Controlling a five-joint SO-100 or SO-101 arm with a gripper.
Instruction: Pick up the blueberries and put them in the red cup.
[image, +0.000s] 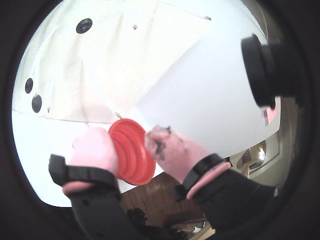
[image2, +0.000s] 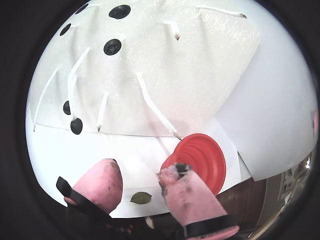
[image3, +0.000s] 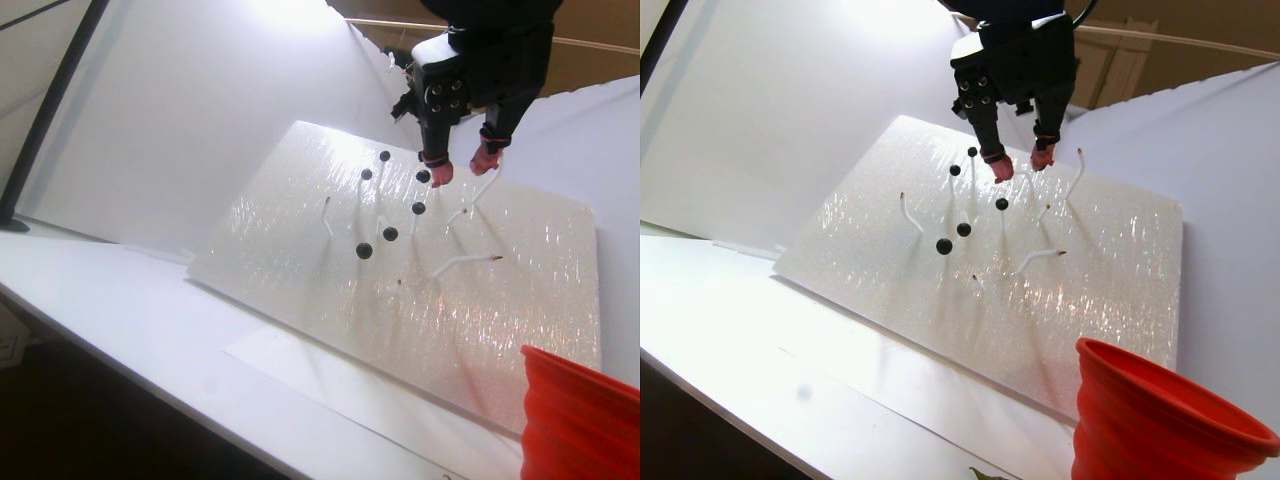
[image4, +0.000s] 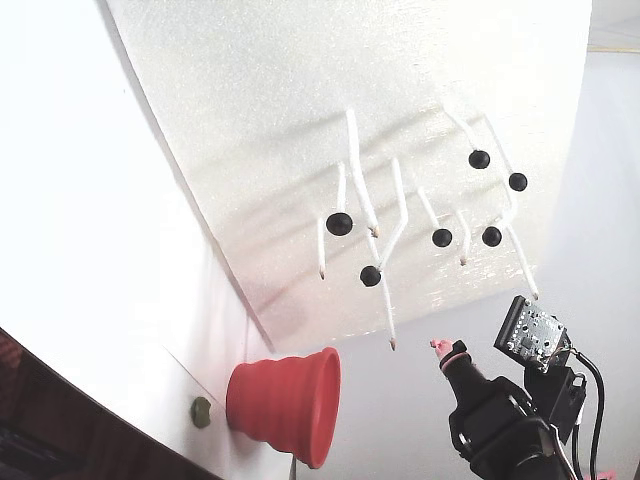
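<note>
Blueberries (image3: 390, 233) stand on white stems just below and to the left of the end effector (image3: 464, 166) in the stereo pair view; its pink fingers are parted, holding nothing I can see. Red cup (image3: 580, 415) sits well apart, at the bench's near right corner.

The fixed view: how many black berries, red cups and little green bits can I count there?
Blueberries: 6, each on the tip of a white stem
Red cup: 1
Green blob: 1
Total: 8
</note>
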